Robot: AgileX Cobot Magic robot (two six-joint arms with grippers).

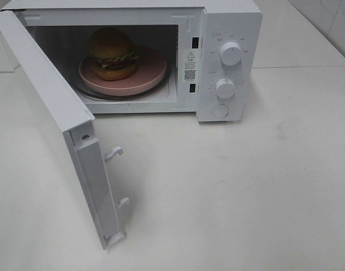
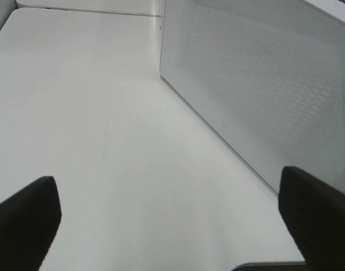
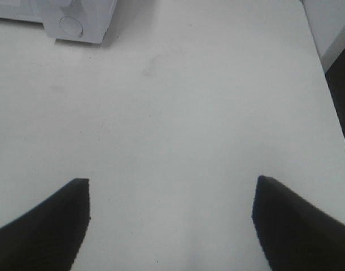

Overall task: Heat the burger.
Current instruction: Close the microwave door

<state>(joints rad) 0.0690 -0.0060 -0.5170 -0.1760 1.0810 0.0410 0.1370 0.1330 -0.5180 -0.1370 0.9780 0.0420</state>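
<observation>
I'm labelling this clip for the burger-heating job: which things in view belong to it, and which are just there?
Belongs to the job:
round golden-bun burger with lettuce and cheese
round pink plate under it
white microwave, its open door, upper dial, lower dial

Just there:
white tabletop
adjoining white table behind

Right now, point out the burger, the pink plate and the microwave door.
burger point(image 1: 111, 46), exterior high view, top bun.
pink plate point(image 1: 152, 72), exterior high view, bare right side.
microwave door point(image 1: 42, 73), exterior high view, upper edge.
</observation>
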